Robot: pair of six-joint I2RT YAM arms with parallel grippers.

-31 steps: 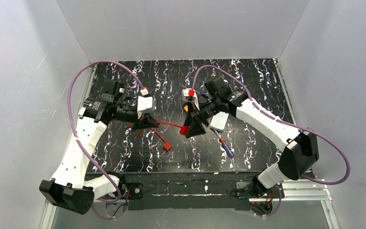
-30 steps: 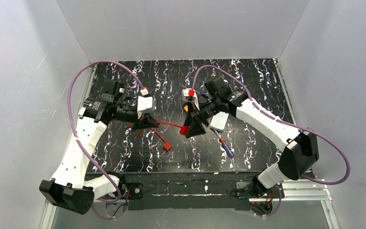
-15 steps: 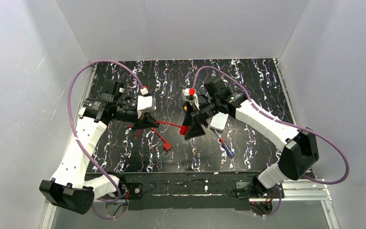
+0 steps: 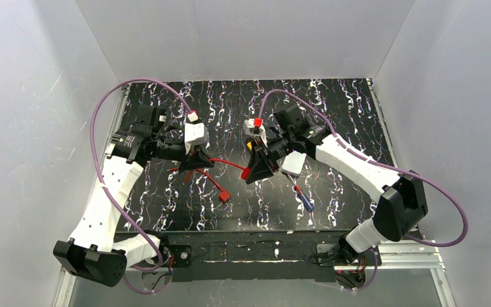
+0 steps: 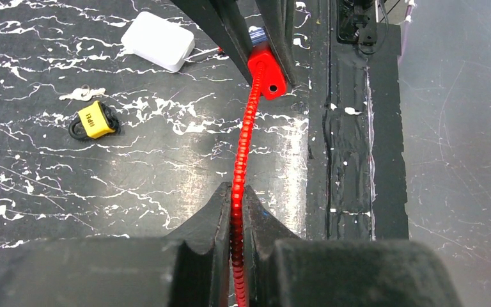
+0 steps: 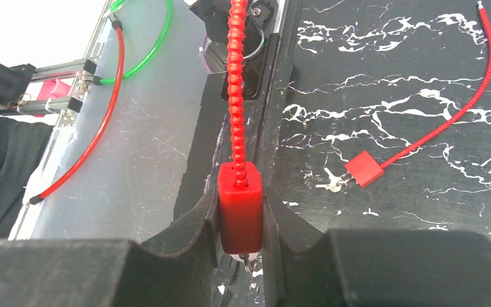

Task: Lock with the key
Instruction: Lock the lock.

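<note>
At mid-frame the left gripper [image 5: 234,201] pinches the red cable [image 5: 246,134] and the right gripper [image 6: 241,214] clamps the lock body [image 6: 240,192], so turning the key [image 6: 248,260], seemingly beneath it, comes next.

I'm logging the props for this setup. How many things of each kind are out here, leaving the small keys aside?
Red cable locks: 2, the held lock and the loose lock
Coiled black cable with a yellow band: 1
White box: 1
Screwdriver: 1
Total: 5
</note>
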